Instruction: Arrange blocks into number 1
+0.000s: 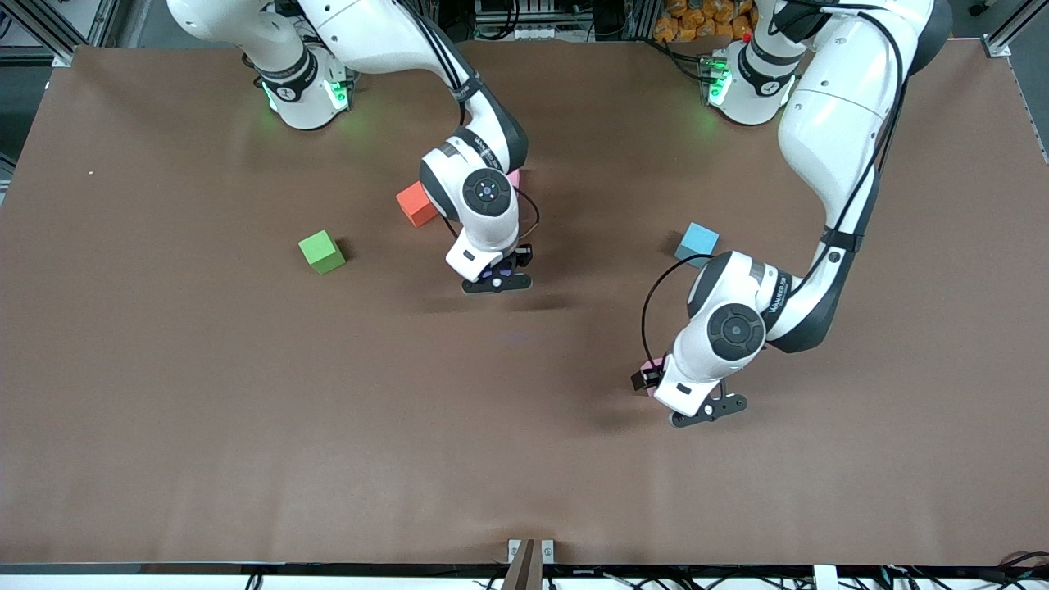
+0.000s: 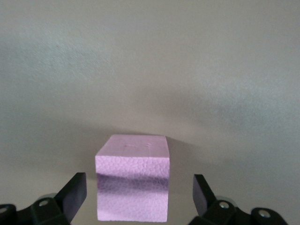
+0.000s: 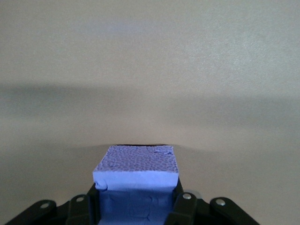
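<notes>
A purple block [image 3: 136, 180] is pinched between the pressed-in fingers of the right gripper [image 1: 501, 274], which hangs over the middle of the table [image 1: 246, 410]; a red block [image 1: 416, 204] and a sliver of pink block [image 1: 514, 177] lie by that arm's wrist, toward its base. A light pink block [image 2: 132, 177] sits on the table between the spread fingers [image 2: 72, 192] of the left gripper [image 1: 656, 377], untouched on either side, with a light blue cube [image 1: 697, 242] near that arm and a green cube [image 1: 321, 251] well off toward the right arm's end

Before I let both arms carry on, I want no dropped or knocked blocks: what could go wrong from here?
1. The right end effector is shut on the purple block by its lower part only; it might slip or tilt.
2. The left end effector straddles the pink block, open, not touching. A skewed closing could nudge it.
3. The red block lies close beside the right arm's wrist; a swing may clip it.
</notes>
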You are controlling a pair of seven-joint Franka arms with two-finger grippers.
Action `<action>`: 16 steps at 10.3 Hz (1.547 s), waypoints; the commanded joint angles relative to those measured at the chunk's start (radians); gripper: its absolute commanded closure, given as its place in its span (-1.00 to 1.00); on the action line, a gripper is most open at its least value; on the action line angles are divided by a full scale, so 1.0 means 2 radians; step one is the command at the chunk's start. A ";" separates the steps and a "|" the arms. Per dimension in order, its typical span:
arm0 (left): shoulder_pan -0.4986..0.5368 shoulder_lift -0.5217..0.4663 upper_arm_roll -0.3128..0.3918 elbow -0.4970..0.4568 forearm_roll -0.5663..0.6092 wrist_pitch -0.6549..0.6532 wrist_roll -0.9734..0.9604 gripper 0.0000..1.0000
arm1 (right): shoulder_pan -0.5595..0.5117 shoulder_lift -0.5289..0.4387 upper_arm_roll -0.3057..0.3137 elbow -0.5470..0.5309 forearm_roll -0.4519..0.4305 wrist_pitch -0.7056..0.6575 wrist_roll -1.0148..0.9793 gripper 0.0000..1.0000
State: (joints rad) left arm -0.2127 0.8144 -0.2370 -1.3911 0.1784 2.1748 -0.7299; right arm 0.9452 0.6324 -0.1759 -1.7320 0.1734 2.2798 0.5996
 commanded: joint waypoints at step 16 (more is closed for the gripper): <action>0.000 -0.024 -0.009 -0.038 0.013 -0.020 0.040 1.00 | 0.017 -0.012 0.001 -0.027 0.011 -0.001 0.025 1.00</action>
State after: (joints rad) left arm -0.2132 0.8245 -0.2443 -1.3972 0.1865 2.1552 -0.6565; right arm 0.9647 0.6322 -0.1684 -1.7503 0.1833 2.2782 0.6360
